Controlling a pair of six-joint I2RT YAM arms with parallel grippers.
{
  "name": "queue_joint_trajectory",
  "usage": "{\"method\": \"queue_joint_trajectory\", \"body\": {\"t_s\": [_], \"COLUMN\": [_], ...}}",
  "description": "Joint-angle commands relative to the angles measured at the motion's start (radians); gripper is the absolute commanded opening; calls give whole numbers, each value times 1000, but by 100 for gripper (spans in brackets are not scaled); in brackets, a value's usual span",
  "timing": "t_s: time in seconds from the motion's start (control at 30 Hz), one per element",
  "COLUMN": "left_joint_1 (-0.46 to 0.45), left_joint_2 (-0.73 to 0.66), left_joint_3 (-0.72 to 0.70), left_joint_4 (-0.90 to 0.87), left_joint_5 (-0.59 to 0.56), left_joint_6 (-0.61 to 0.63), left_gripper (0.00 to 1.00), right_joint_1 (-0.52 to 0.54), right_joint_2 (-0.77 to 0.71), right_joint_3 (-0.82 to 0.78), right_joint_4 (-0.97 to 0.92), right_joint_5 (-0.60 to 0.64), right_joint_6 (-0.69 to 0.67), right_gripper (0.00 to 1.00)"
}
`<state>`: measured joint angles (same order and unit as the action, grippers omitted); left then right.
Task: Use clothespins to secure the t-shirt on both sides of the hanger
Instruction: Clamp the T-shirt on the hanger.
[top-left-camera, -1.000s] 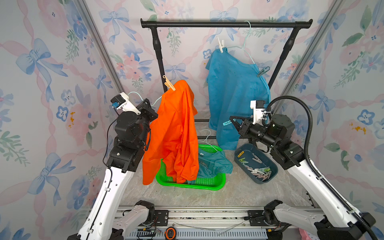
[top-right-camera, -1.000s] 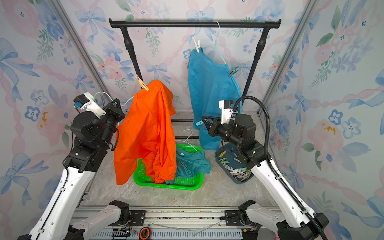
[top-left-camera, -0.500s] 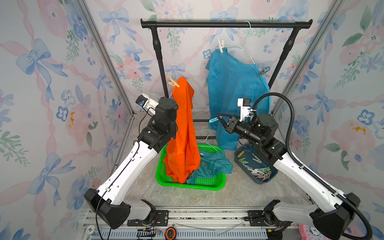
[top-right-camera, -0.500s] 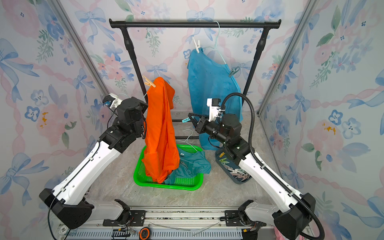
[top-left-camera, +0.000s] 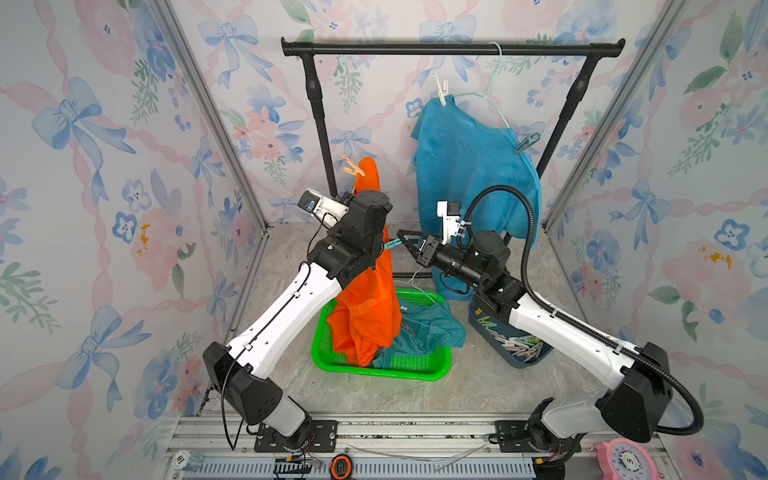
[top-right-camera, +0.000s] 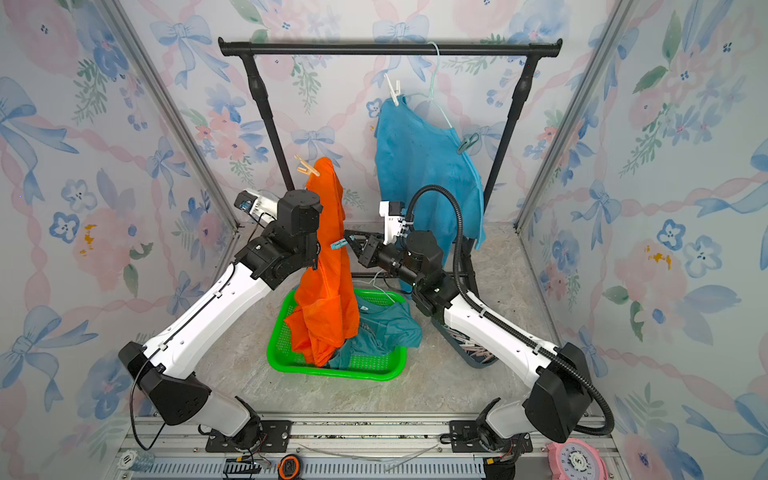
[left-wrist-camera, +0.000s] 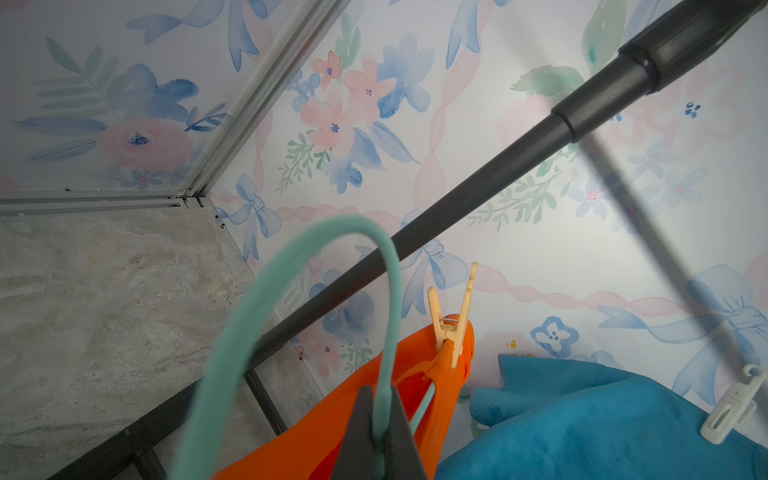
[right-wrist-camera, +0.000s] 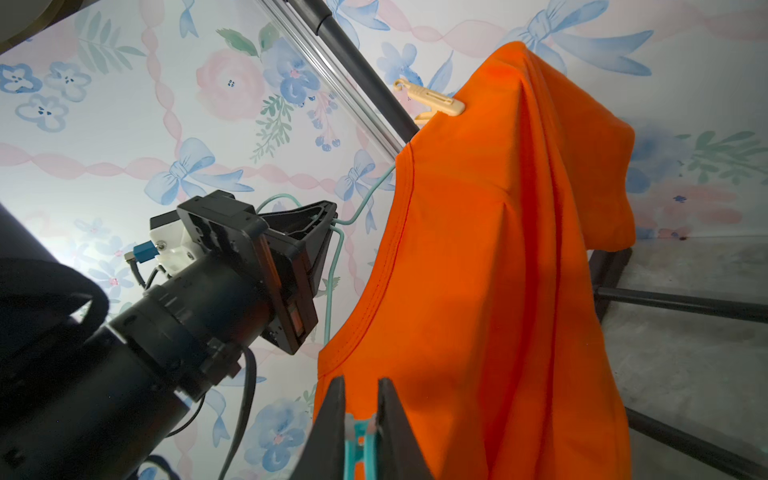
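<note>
Left gripper (left-wrist-camera: 379, 392) is clamping shut on the mint-green wire hanger (left-wrist-camera: 291, 270), which is carrying the bright orange cotton t-shirt (right-wrist-camera: 478, 270). A cream plastic clothespin (left-wrist-camera: 451, 324) is biting one shoulder. Right gripper (right-wrist-camera: 361, 386) is pinching a teal plastic clothespin (right-wrist-camera: 360, 444) between narrowly parted jaws, just beside the collar edge. Spare pastel clothespins (top-left-camera: 519, 345) are lying in the dark blue tub (top-left-camera: 524, 365).

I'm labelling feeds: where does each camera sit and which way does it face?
Top views: high in front, looking down on left arm, right arm, black garment rail and orange t-shirt.
Left wrist: behind left gripper, shut on mint wire hanger, facing the back wall.
Right wrist: behind right gripper holding teal plastic clothespin, facing the left arm.
Shared: both wrist views show the cream plastic clothespin on that t-shirt.
</note>
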<state>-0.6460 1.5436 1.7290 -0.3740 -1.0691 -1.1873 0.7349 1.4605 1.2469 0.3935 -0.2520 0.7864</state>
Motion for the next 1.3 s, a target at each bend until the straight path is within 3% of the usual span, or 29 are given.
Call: {"method": "queue_joint_trajectory", "body": {"t_s": [0.0, 0.63, 1.27], "left_joint_1": [-1, 0, -1], "left_joint_2": [15, 50, 76], "left_joint_3": [38, 82, 116], "left_joint_4": [-1, -20, -26], "left_joint_5": [-3, 10, 1], "left_joint_6": [-34, -32, -17], "left_gripper": [0, 0, 0], "right_joint_1": [21, 58, 107], "right_joint_2": [28, 96, 74], "right_joint_3": [50, 74, 20], "right_joint_4": [84, 79, 72], "right_joint_5": [-9, -28, 16], "right_joint_6": [39, 37, -70], "right_gripper": [14, 12, 10]}}
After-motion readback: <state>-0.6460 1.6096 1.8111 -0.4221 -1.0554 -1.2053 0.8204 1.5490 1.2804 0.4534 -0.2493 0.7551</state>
